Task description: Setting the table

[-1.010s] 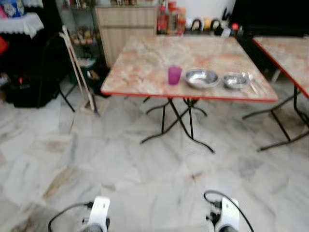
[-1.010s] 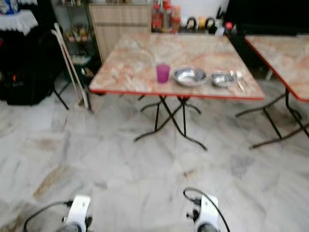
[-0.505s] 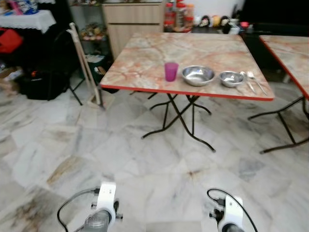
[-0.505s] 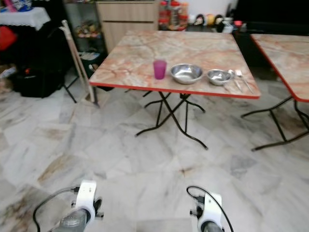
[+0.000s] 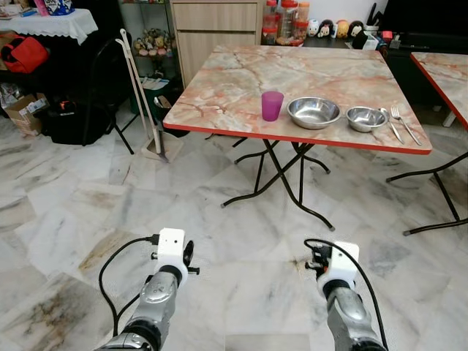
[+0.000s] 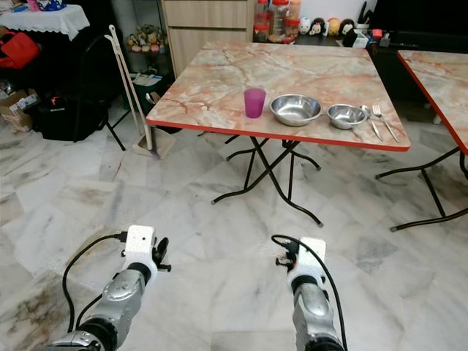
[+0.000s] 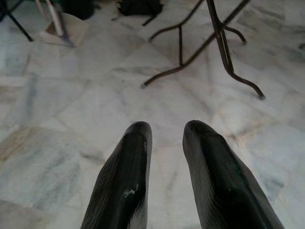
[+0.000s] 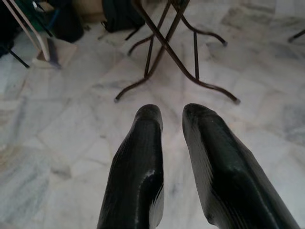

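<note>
A marble-patterned folding table with a red edge stands ahead of me. Along its near side sit a purple cup, a large steel bowl, a small steel bowl, then a spoon and a fork. My left arm and right arm are held low over the floor, well short of the table. The left gripper and right gripper point at the floor near the table legs. Each has its fingers close together and holds nothing.
A second table stands at the right. A long-handled dustpan, a black bag and a folding chair are left of the table. A cabinet with jars is behind. Marble floor lies between me and the table.
The whole view has shifted and sharpened as the camera moved. Both arms now reach further up into view, with wrists and forearms showing. The things on the table have not moved.
</note>
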Robot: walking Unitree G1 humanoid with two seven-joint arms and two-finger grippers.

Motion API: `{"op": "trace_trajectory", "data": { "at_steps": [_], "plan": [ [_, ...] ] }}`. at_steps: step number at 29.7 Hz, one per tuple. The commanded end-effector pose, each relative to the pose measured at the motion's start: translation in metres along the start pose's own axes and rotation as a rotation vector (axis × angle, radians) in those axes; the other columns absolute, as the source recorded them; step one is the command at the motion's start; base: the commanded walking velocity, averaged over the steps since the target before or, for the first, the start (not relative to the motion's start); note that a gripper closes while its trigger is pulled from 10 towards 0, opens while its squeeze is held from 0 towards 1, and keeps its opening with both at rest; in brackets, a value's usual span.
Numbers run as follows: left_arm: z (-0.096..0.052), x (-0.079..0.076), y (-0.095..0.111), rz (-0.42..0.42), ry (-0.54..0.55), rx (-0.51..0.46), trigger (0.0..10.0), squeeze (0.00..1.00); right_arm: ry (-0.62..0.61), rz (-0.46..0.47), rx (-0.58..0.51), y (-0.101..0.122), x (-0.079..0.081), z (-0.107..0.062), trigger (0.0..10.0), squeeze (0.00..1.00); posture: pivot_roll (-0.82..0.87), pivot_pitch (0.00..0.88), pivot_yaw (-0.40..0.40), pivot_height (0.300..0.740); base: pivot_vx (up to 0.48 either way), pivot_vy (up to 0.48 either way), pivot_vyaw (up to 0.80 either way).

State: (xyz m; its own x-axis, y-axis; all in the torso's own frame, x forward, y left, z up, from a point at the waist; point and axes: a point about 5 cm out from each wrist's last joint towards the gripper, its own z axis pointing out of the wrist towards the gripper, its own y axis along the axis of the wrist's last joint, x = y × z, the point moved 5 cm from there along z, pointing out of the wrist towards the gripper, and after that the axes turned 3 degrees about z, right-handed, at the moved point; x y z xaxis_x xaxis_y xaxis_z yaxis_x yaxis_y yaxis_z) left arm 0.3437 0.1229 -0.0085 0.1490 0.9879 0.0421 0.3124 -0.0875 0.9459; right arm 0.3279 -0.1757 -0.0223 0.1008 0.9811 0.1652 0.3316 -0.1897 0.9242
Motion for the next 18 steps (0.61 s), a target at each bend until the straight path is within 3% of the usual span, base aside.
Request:
{"op": "trace_trajectory", "data": {
  "at_steps": [1,18],
  "plan": [
    [0.000,-0.003,-0.008,0.026,-0.009,0.053,10.0,1.00,0.007,-0.007,0.008,-0.001,0.003,0.000,10.0,0.00,0.00,0.000,-0.009,0.740,0.000,0.000,0.00],
    [-0.001,-0.004,-0.011,-0.003,-0.022,0.062,10.0,1.00,0.008,-0.037,0.094,-0.025,-0.003,-0.008,10.0,0.00,0.00,0.000,-0.017,0.740,0.000,0.000,0.00]
  ]
}}
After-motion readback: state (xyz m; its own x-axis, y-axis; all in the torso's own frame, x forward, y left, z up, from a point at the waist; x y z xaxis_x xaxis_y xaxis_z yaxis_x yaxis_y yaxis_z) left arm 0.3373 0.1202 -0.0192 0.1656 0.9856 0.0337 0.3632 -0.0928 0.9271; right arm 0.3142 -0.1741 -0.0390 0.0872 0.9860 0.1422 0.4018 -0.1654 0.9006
